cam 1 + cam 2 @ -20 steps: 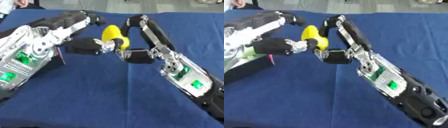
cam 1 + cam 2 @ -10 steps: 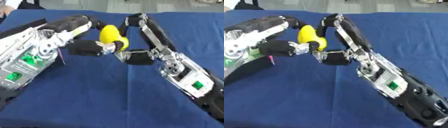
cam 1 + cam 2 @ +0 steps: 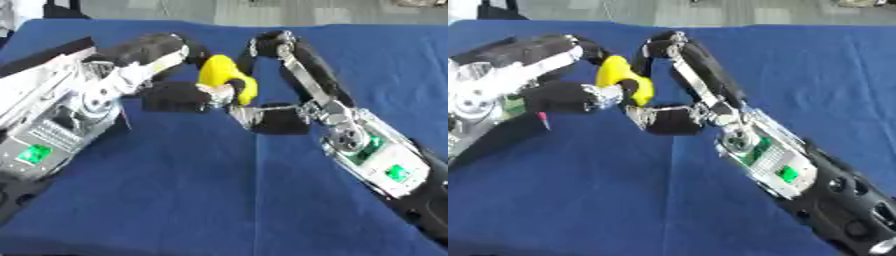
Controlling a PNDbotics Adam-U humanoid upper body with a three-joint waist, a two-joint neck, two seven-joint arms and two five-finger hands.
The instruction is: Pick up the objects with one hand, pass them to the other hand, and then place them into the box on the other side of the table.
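A curved yellow object [image 3: 220, 74], shaped like a pear, is held up above the blue table [image 3: 201, 200] near its middle. My left hand [image 3: 179, 96] comes in from the left, and its fingers curl onto the lower end of the yellow object. My right hand [image 3: 267, 119] reaches in from the right, just below it. One dark finger [image 3: 237, 88] of the left hand wraps across the yellow object's lower part. The two hands meet at the object, almost touching each other. No box shows in either view.
The blue cloth covers the whole table, and its far edge [image 3: 262, 22] runs along the top of the view. A small red tip [image 3: 540, 119] sticks out beneath my left forearm [image 3: 70, 115]. My right forearm [image 3: 376, 160] crosses the lower right.
Both hands have stayed together at the yellow object, which has barely moved. My left forearm has shifted a little in the picture.
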